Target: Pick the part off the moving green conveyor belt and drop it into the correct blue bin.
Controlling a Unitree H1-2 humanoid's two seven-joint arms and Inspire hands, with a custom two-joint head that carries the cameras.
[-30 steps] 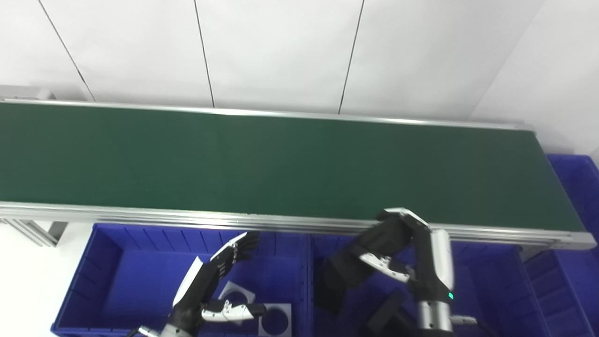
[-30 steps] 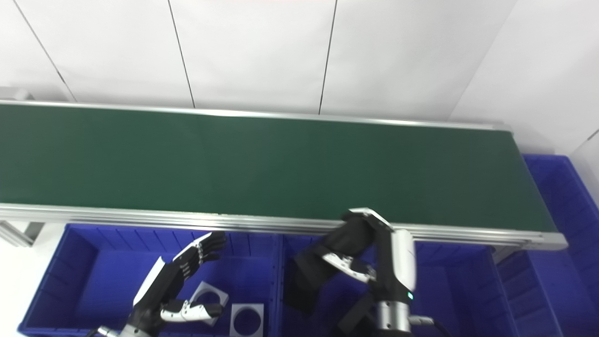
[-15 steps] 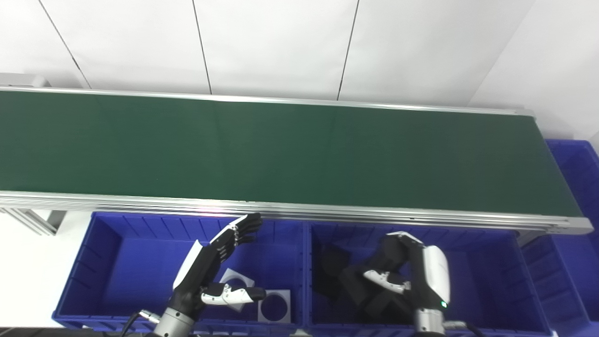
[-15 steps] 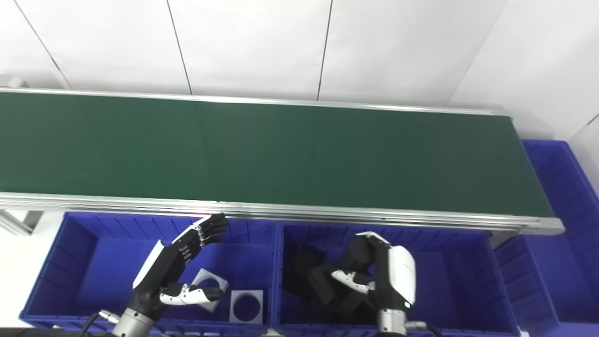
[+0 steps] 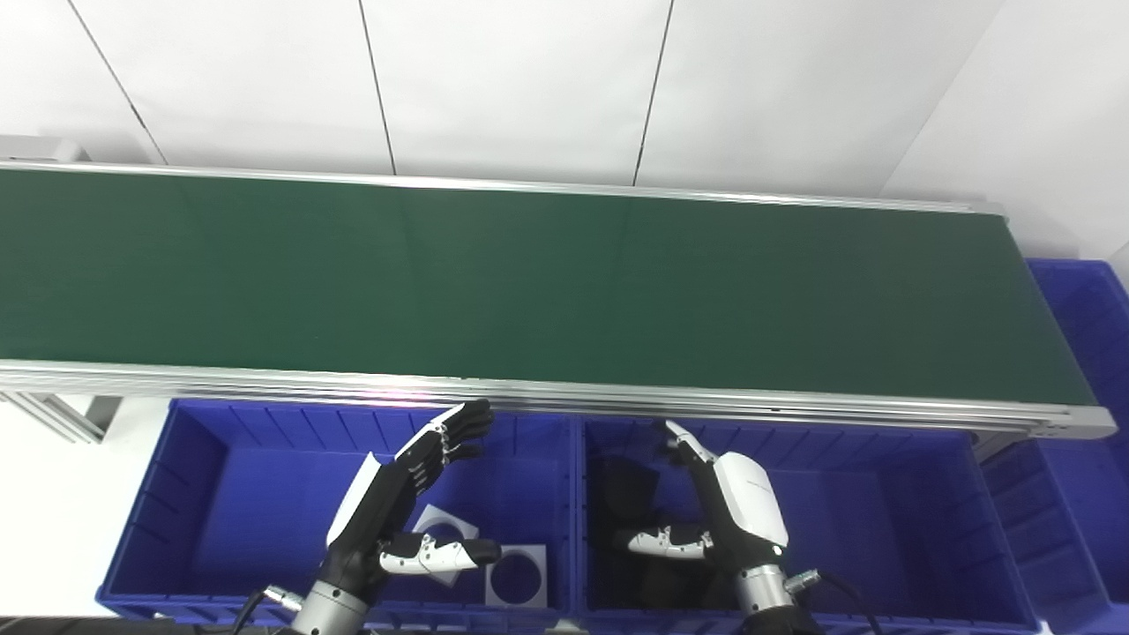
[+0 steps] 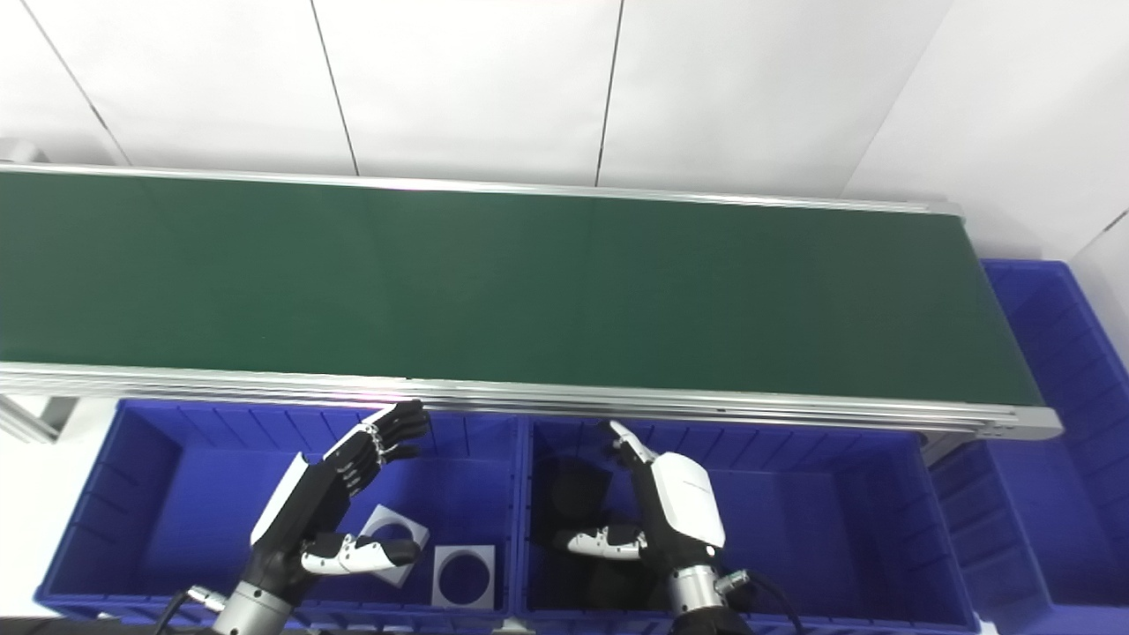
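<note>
The green conveyor belt (image 5: 529, 282) carries no part in view. My right hand (image 5: 728, 516) is open, fingers spread, low over the middle blue bin (image 5: 882, 520). Black parts (image 5: 628, 492) lie in that bin just left of and under the hand; it holds none of them. My left hand (image 5: 406, 503) is open and held flat over the left blue bin (image 5: 247, 511), holding nothing.
Two grey square plates with round holes (image 5: 517, 588) (image 5: 448, 534) lie in the left bin near my left thumb. A third blue bin (image 5: 1085, 353) stands past the belt's right end. The belt's aluminium front rail (image 5: 564, 397) runs just above both bins.
My right hand came down from the belt's front rail into the middle bin with a black part, then opened; the part now lies in the bin. The left hand barely moved.
</note>
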